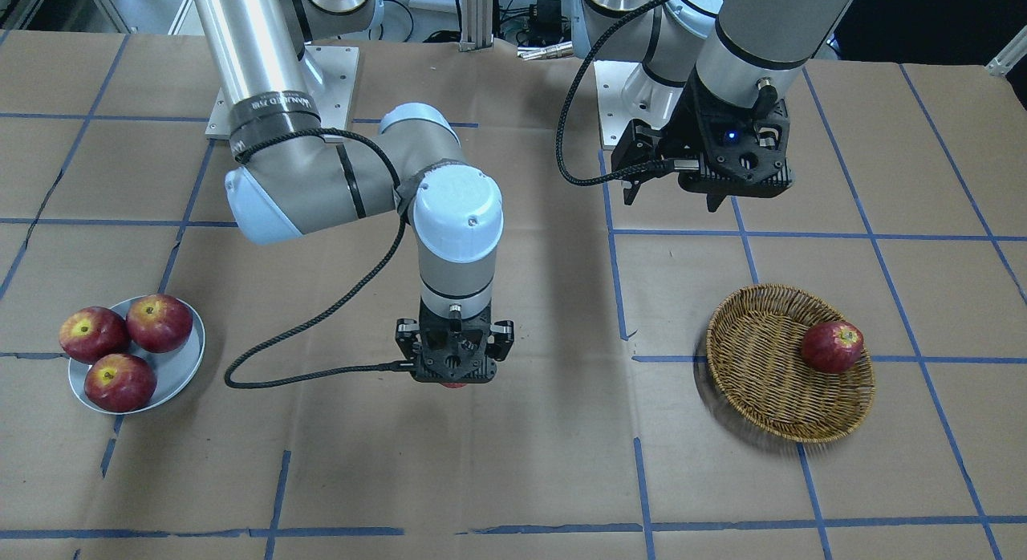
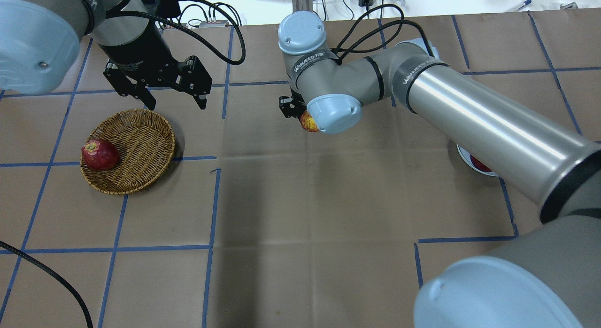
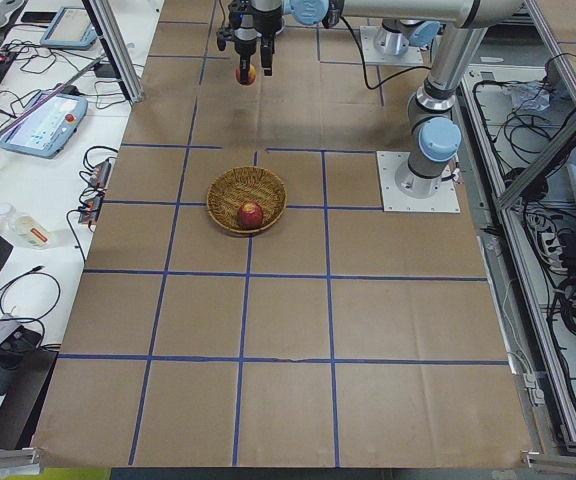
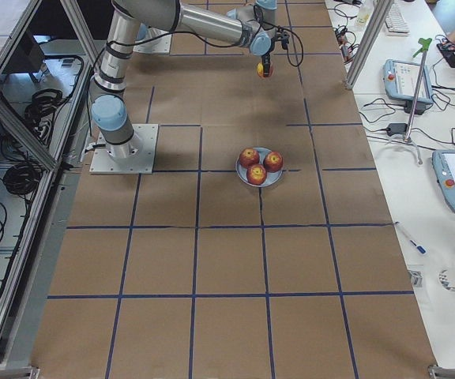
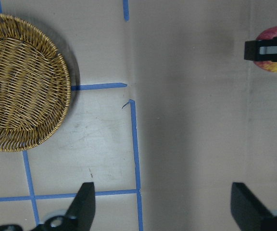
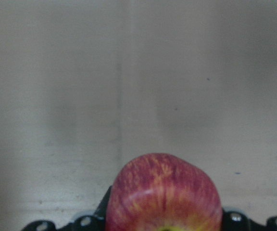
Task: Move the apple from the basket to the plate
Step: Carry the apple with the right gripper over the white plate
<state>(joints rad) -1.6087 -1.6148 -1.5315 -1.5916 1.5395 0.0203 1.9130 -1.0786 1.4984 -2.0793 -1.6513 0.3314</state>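
The apple (image 6: 165,192), light red with yellow-orange streaks, is held in my right gripper (image 1: 455,378), which is shut on it above the middle of the table. It also shows in the overhead view (image 2: 308,122) and the left wrist view (image 5: 274,34). The wicker basket (image 2: 141,144) sits on the robot's left and holds one darker red apple (image 2: 99,155). My left gripper (image 2: 177,102) is open and empty, hovering just beyond the basket. The grey-blue plate (image 1: 180,367) on the robot's right holds three dark red apples (image 1: 159,322).
The table is covered in brown paper with a blue tape grid. In the overhead view the right arm hides most of the plate (image 2: 462,155). A black cable (image 1: 321,374) loops from the right wrist over the table. Both arm bases stand at the robot's side of the table.
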